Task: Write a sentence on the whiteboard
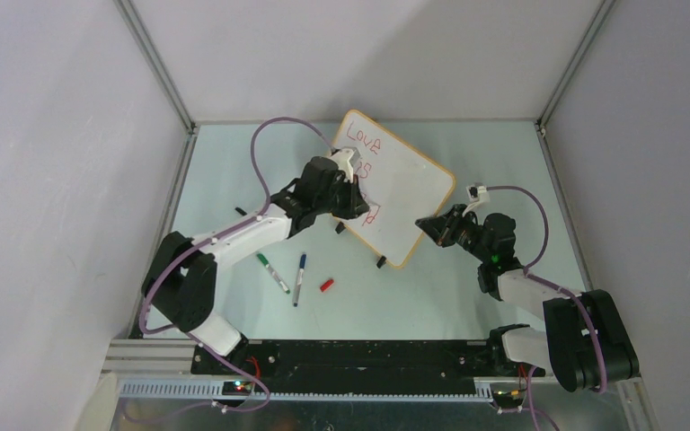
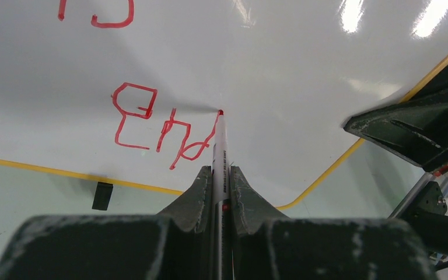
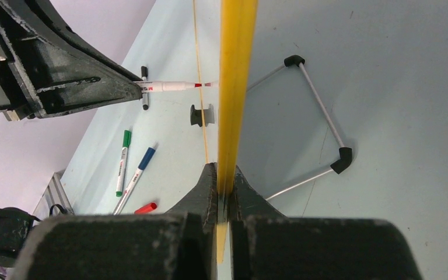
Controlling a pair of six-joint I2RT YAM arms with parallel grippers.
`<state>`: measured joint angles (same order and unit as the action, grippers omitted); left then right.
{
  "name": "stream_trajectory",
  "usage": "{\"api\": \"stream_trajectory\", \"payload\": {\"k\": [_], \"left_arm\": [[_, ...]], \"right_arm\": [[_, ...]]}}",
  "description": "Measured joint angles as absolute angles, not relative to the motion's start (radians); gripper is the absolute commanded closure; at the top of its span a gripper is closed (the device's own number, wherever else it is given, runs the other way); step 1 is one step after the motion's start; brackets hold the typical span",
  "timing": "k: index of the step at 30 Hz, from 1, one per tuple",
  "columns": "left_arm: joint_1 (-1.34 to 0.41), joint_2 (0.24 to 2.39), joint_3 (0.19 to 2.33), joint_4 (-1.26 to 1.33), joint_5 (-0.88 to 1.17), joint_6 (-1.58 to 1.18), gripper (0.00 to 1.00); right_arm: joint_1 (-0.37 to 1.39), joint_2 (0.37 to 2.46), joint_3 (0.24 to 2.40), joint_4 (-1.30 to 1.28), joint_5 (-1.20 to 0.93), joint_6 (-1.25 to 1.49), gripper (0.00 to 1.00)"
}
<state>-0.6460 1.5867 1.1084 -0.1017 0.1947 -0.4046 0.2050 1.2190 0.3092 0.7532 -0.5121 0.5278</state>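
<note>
Low in the top view, loose on the table [image 1: 467, 296]: green marker [image 1: 272, 273], blue marker [image 1: 299, 279], red cap [image 1: 326, 285]. Mid-frame, left pincer [image 2: 217, 178] pinching red marker [image 2: 220, 146], tip on whiteboard [image 1: 413, 189], partly covering the sentence [image 1: 364, 136] from above; last line clear only at the left wrist. Right pincer [image 3: 221, 175] clamped on board's right rim.

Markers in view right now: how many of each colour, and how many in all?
Red marker: 1, in the left gripper
Green marker: 1, lying loose
Blue marker: 1, lying loose
Total: 3 markers, plus 1 loose red cap
</note>
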Motion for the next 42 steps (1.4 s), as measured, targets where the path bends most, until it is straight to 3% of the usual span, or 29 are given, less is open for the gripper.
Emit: {"api": "stream_trajectory", "payload": {"k": [14, 42], "left_arm": [[-0.661, 1.524, 1.045, 0.014, 0.216, -0.383, 1.00], [-0.669, 1.571, 1.053, -0.021, 0.214, -0.382, 1.00]], "right_arm": [[0.205, 1.219, 0.310, 0.754, -0.513, 0.527, 1.00], [0.205, 1.219, 0.310, 0.752, -0.513, 0.527, 1.00]]}}
